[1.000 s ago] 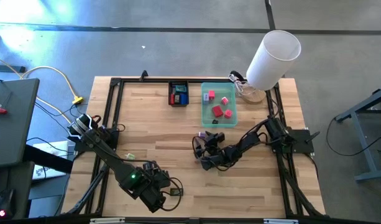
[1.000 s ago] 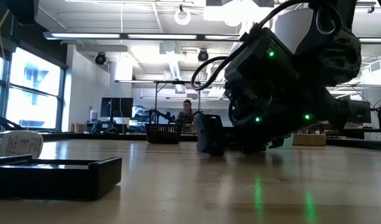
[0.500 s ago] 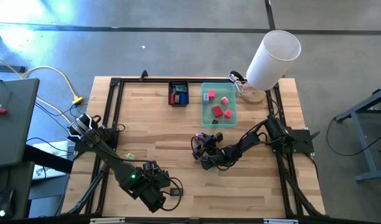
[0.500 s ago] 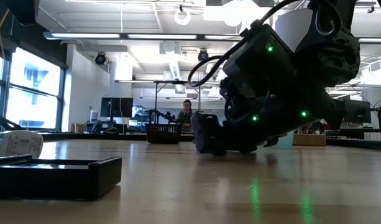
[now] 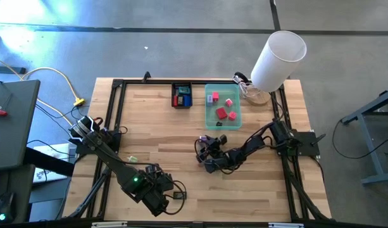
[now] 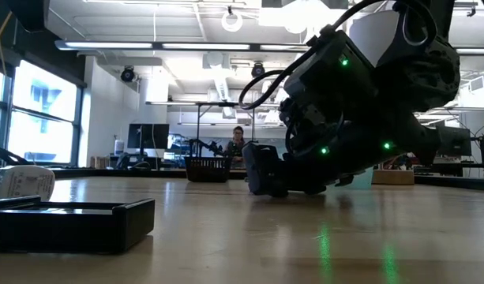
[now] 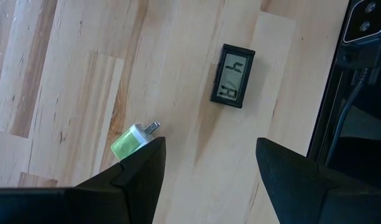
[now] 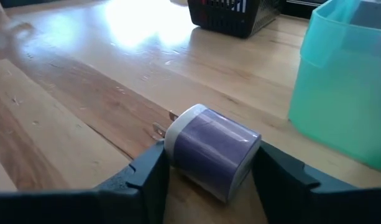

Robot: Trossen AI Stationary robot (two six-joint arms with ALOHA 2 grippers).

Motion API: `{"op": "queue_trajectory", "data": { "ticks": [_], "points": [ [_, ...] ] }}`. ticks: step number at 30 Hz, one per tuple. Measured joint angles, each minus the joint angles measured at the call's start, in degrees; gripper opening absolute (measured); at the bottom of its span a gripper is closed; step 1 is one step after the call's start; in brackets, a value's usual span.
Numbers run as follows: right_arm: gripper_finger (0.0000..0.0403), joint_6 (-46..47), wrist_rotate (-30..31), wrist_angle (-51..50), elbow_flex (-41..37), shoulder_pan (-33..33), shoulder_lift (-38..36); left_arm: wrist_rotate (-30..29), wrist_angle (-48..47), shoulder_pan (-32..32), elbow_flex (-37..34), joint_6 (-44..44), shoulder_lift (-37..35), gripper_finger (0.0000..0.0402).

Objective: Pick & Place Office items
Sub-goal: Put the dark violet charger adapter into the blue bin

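A purple plug adapter (image 8: 210,152) with a white pronged end lies on its side on the wooden table, just in front of the teal tray (image 5: 223,117). My right gripper (image 5: 207,144) is low over the table and shut on it. My left gripper (image 7: 209,180) hovers open near the table's front left. Below it on the table lie a green plug adapter (image 7: 132,141) and a small black LCD device (image 7: 233,76). Red and pink pieces (image 5: 221,114) lie in the teal tray. My right gripper pinches the purple plug adapter's rounded body (image 8: 178,155) between its two fingers (image 8: 146,177), one on each side. The fingers come in low and nearly level from the table's near right side. The adapter lies on the table with its prongs pointing away to one side.
A small black tray (image 5: 181,95) with red and blue pieces sits at the far edge, left of the teal tray. A tall white cylinder (image 5: 279,60) stands at the far right corner. A black frame (image 5: 118,114) borders the table. A person sits far off in the room (image 6: 238,143).
My right gripper has turned a little at the wrist, low over the table, and its fingers have drawn together on the purple plug adapter, which has stayed on the table.
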Motion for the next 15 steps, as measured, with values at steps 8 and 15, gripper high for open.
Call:
{"op": "queue_trajectory", "data": {
  "ticks": [8,15],
  "points": [
    [0.0185,-4.94,-1.55,-2.46,-0.42,3.12,-4.95,0.02,0.01,0.00,0.00,-0.20,0.00,0.0242],
    [0.0184,-8.28,-4.83,-6.65,-0.28,6.10,-12.83,0.04,0.01,-0.11,0.00,-0.40,0.00,0.0242]
  ]
}}
